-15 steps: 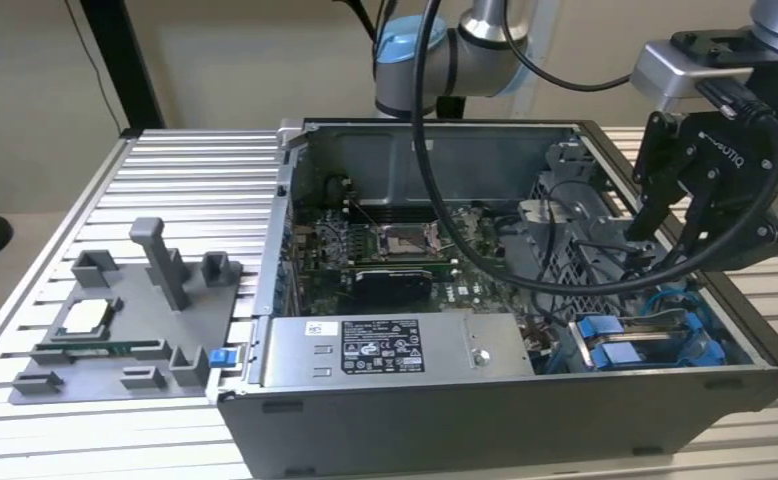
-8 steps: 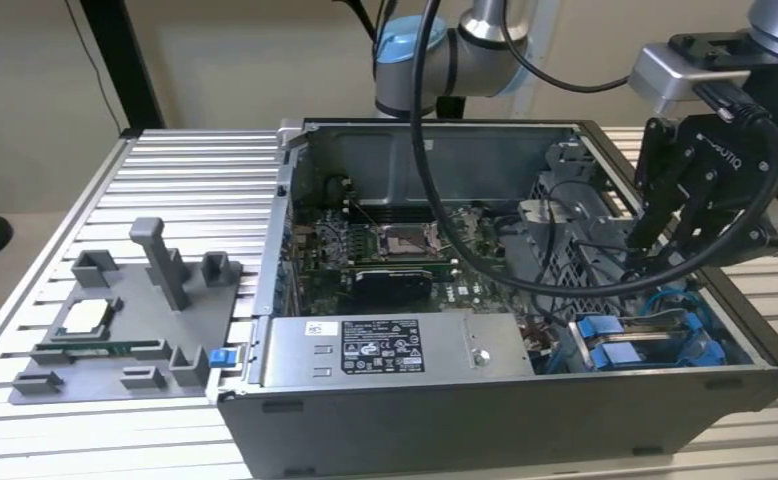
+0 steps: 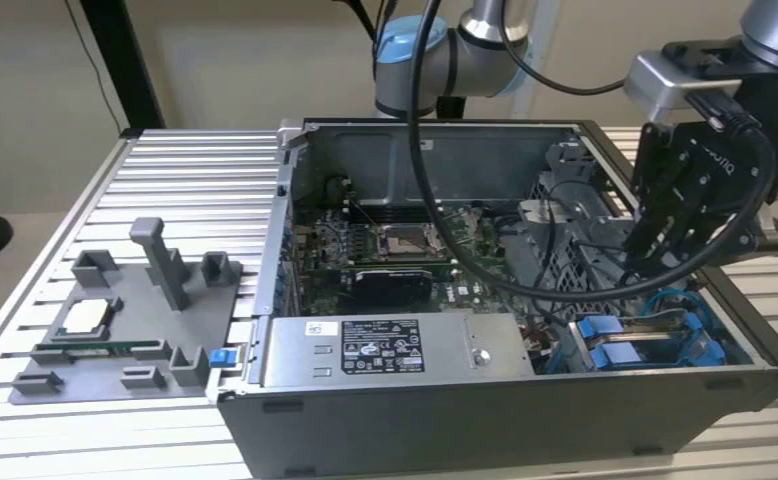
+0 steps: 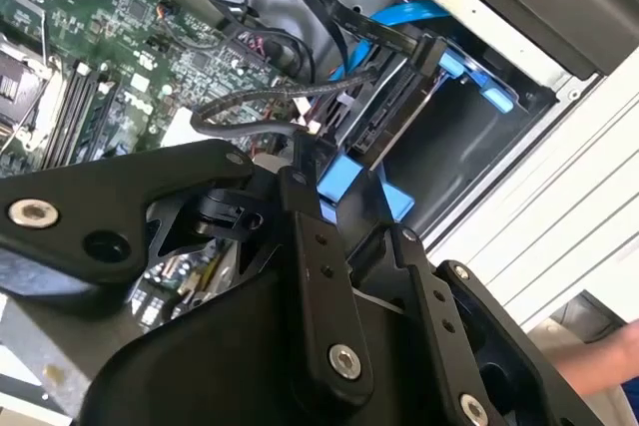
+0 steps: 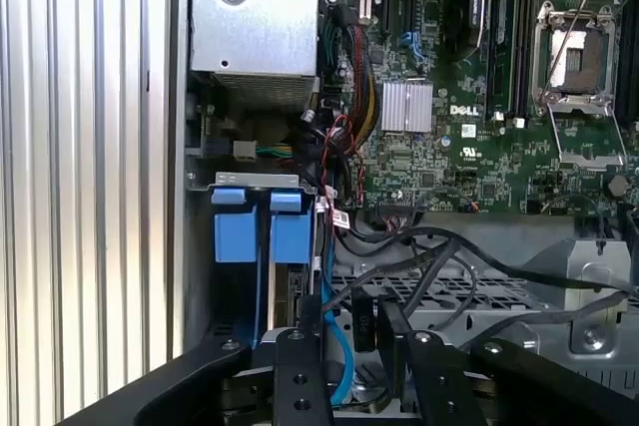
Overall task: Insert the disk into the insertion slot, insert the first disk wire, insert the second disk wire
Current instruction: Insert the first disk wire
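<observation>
In the exterior view my gripper (image 3: 645, 262) hangs above the open computer case, at its right side, just above the insertion slot (image 3: 656, 345). Two blue carrier ends (image 5: 290, 231) sit side by side in that slot. The disk (image 4: 384, 122) lies edge-on in its blue carrier. A blue wire (image 4: 409, 15) runs to a black plug (image 4: 429, 52) at the disk's end. In both wrist views my gripper (image 5: 349, 331) (image 4: 344, 202) is nearly closed around the black plug of a sleeved black disk wire (image 4: 250, 109).
The motherboard (image 3: 389, 250) fills the case floor, with loose black cables (image 5: 469, 266) over a perforated metal cage. A labelled grey power supply (image 3: 376, 348) lies along the case front. A grey fixture tray (image 3: 122, 330) sits on the slatted table. A hand (image 4: 609, 366) shows outside the case.
</observation>
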Robot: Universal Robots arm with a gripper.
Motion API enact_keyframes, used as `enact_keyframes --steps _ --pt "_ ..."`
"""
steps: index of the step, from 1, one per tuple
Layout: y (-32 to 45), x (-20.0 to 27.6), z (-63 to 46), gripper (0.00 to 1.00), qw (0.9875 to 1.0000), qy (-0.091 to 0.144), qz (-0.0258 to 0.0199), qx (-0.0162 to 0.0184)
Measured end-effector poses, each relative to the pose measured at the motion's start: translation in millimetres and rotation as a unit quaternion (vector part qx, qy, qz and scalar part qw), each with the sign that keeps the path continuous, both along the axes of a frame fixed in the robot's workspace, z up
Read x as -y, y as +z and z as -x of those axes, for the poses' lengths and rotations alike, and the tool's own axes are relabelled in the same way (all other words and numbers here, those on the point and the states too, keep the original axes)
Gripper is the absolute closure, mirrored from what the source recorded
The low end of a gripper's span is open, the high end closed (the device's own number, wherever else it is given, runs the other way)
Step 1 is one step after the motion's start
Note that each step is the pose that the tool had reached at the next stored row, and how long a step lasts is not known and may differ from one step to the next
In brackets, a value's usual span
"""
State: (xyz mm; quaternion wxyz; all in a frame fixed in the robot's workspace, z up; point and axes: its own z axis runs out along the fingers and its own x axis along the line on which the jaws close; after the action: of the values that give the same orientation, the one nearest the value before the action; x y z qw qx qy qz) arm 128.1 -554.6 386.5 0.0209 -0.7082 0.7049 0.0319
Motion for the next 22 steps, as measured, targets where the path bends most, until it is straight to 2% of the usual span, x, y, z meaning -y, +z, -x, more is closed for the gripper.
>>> enact_keyframes --steps 9,12,15,17,22 --pt "-2.2 -0.4 3.3 0.00 1.0000 0.000 -0.0006 0.0017" --pt "-2.7 -0.4 4.9 0.00 1.0000 0.000 -0.0014 0.0046" --pt "-3.4 -0.4 5.8 0.00 0.9999 0.000 -0.0050 0.0108" --pt "-4.0 -0.5 5.8 0.00 0.9999 0.000 -0.0071 0.0138" --pt "-4.7 -0.4 5.9 0.00 0.9998 0.000 -0.0101 0.0171"
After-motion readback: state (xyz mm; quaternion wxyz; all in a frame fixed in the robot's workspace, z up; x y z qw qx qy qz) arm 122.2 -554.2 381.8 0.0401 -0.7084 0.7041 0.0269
